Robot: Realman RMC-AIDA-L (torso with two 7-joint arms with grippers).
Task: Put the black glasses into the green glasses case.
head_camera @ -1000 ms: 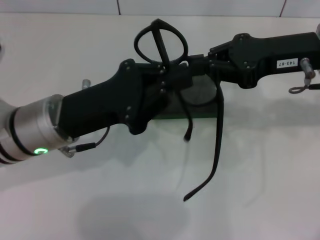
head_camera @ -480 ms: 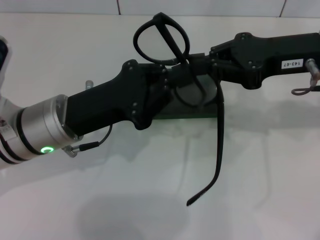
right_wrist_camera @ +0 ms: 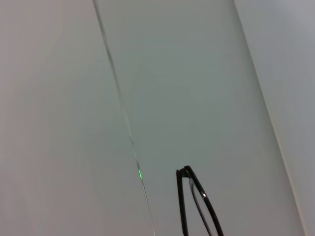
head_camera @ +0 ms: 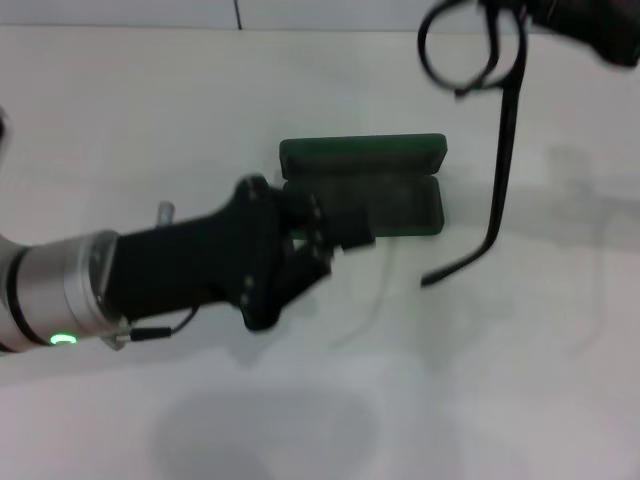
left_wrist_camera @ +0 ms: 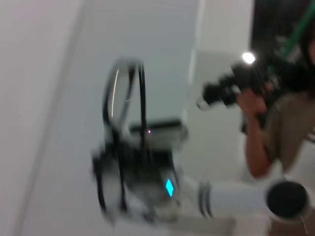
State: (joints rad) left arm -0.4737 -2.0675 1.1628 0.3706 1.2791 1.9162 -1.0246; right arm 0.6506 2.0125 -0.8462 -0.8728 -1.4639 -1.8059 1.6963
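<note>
- right gripper (head_camera: 545,8) at the head view's top right edge, clamped on the black glasses (head_camera: 470,50); one temple arm hangs down beside the case
- green glasses case (head_camera: 365,190) lies open on the white table (head_camera: 150,110)
- left gripper (head_camera: 345,232) at the case's front left edge; its fingers are closed

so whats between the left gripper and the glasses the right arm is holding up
In the head view, the open green glasses case lies between them: the left gripper is at its near-left edge, and the black glasses hang from the right gripper beyond it.
</note>
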